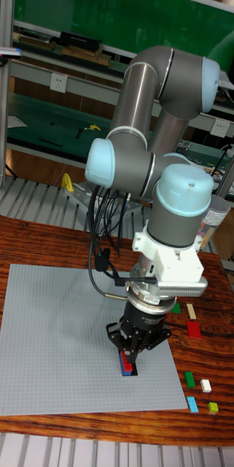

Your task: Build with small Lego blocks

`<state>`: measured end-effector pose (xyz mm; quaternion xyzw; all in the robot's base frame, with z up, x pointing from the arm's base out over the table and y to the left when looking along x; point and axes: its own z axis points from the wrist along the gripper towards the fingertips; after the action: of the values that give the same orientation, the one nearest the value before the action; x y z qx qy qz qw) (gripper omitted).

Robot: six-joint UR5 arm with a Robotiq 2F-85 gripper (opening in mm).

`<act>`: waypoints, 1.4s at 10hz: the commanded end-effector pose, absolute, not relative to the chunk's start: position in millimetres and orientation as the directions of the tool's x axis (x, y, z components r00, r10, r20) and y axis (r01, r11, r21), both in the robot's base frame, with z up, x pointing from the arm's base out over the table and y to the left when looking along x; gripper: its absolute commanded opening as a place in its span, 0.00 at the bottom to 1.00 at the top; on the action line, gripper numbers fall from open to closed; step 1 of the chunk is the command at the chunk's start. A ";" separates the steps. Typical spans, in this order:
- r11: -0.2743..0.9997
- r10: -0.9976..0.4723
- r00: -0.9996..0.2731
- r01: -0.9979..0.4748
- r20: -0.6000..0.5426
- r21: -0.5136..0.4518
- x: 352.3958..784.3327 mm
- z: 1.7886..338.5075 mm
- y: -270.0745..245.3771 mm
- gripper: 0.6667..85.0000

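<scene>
A large grey Lego baseplate (51,336) lies on the wooden table. My gripper (130,359) points straight down over the plate's right part. Its black fingers are closed on a small red block (125,358). That red block sits on top of a blue block (126,369), which rests on the plate. Loose small blocks lie off the plate's right edge: a red one (194,330), a green one (176,309), a cream one (192,311), another green one (189,377), a white one (205,385), a light blue one (193,404) and a yellow-green one (213,408).
The arm's grey body and white wrist box (173,270) rise above the plate's right side. Black cables (98,241) hang at the arm's left. A roller conveyor (36,197) and shelving stand behind the table. The table's front edge (117,438) runs just below the plate.
</scene>
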<state>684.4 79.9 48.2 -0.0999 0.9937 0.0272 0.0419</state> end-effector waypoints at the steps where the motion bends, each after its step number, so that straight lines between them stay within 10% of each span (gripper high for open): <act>1: 0.981 -0.179 -0.980 -0.184 -0.083 0.055 686.5 39.4 77.1 0.01; 14: 0.987 -0.146 -0.987 -0.149 -0.067 0.053 679.2 26.4 81.4 0.01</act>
<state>678.0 80.3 28.5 -0.0784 0.9961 0.0272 0.0300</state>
